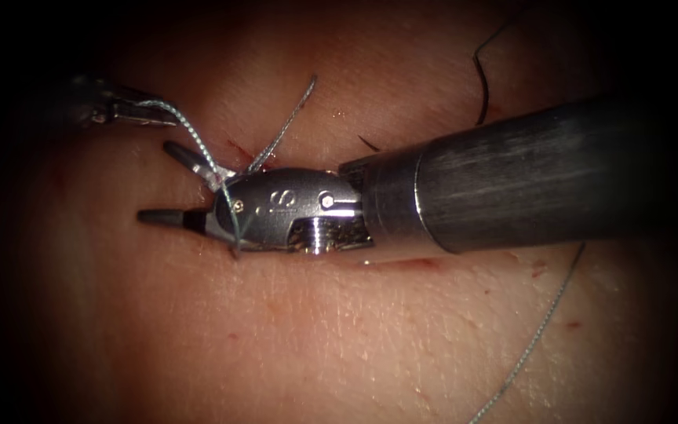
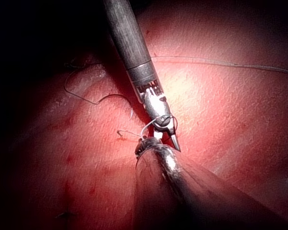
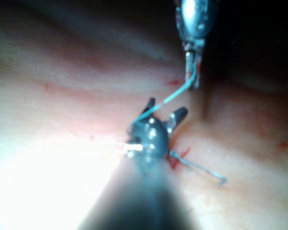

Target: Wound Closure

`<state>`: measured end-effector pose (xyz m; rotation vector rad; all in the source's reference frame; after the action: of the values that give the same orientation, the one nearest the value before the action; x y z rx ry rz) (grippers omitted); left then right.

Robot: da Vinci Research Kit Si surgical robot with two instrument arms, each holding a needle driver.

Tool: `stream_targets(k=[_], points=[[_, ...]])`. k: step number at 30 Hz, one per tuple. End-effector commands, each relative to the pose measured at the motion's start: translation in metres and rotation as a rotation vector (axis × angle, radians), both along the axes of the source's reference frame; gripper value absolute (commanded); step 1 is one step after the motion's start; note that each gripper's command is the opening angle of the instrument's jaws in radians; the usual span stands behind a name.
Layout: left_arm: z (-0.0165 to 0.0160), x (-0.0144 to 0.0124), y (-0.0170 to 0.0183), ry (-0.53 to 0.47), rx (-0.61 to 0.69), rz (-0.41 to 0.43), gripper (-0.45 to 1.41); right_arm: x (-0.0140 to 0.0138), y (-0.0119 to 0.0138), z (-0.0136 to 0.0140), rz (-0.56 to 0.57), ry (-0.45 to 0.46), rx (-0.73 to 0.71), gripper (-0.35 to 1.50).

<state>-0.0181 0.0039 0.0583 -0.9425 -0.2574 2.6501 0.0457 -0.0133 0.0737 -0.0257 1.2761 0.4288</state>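
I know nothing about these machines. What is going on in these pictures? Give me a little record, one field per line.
Left tool: jaws shut on the thread, at the endoscope view's upper left.
Right tool: jaws open, holding nothing; the thread loops around the tool behind them.
Thread: runs from the left tool down to the right tool's jaws; a loose end sticks up from the tissue.
Needle: at the endoscope view's upper right, beyond the right tool's shaft.
Red fluid: small marks along the cut.

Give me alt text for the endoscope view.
The right tool, jaws open, lies over the cut in the tissue with thread looped around the base of its jaws. The left tool holds that thread's upper end, jaws shut.
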Motion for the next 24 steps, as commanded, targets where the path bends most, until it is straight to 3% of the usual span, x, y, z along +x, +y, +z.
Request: stream_targets(k=[1,12,24], points=[[0.0011,-0.0007,-0.0001,0.002,0.001,0.009,-0.45,0.0007,-0.0009,0.0000,-0.011,0.009,0.002,0.59],[0.0066,-0.0016,0.0006,0.042,0.012,0.080,-0.45,0.0000,-0.0013,-0.0016,-0.036,0.059,0.001,0.56],[0.0101,-0.0021,-0.0013,0.030,0.020,0.112,-0.45,-0.0006,-0.0001,-0.0016,0.066,0.190,0.009,0.49]])
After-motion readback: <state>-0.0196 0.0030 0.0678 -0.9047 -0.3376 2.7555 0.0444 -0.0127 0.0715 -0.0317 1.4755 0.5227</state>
